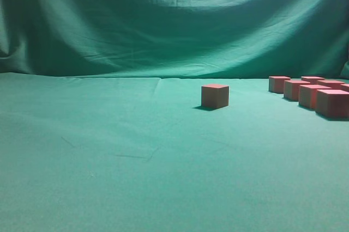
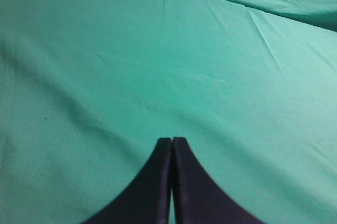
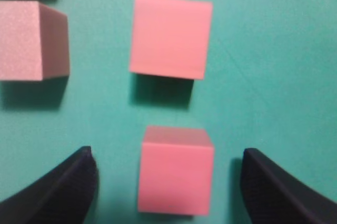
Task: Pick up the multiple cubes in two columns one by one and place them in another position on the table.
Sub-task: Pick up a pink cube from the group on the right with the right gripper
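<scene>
Matte red-pink cubes (image 3: 176,170) with duller sides on teal table (image 1: 109,161), right hand (image 3: 168,182) spread wide, left hand (image 2: 172,142) closed empty

The surface (image 1: 109,156) is plain teal-green cloth with no pattern. The curtain (image 1: 163,19) behind the surface is a darker, shadowed green. The cubes (image 1: 311,90) on the surface have red-pink tops and duller tan-pink sides; the lone cube (image 1: 215,96), left of those cubes, has the same colours. In the right wrist view the cubes' tops look a brighter, plain salmon pink. The left end effector (image 2: 172,145) and the right end effector (image 3: 168,182) are both matte black.
</scene>
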Tool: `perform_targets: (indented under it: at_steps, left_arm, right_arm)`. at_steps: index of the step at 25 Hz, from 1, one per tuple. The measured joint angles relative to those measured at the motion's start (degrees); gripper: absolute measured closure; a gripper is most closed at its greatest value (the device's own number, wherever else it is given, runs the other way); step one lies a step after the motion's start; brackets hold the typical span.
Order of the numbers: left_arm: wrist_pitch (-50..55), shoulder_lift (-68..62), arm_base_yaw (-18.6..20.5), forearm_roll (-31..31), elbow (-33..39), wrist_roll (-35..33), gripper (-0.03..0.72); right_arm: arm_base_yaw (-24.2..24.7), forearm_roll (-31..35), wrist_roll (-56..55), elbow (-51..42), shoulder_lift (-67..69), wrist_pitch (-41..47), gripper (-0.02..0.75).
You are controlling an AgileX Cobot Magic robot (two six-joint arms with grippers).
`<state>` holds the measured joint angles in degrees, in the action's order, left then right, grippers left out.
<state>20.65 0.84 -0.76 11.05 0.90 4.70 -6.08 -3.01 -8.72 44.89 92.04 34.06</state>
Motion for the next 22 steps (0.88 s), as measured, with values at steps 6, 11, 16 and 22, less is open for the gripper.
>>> perform_targets:
  at_steps: [6, 11, 16, 22]
  left_arm:
    - [0.0, 0.0, 0.0, 0.0, 0.0, 0.0, 0.688]
    - [0.0, 0.0, 0.0, 0.0, 0.0, 0.0, 0.688]
    - [0.0, 0.0, 0.0, 0.0, 0.0, 0.0, 0.688]
    - [0.0, 0.0, 0.0, 0.0, 0.0, 0.0, 0.688]
  right_arm:
    - [0.0, 0.0, 0.0, 0.0, 0.2, -1.9, 0.188]
    - [0.0, 0.0, 0.0, 0.0, 0.2, -2.3, 0.367]
    - [0.0, -0.5, 0.0, 0.0, 0.2, -2.3, 0.409]
    - [0.0, -2.4, -0.7, 0.0, 0.2, -1.9, 0.463]
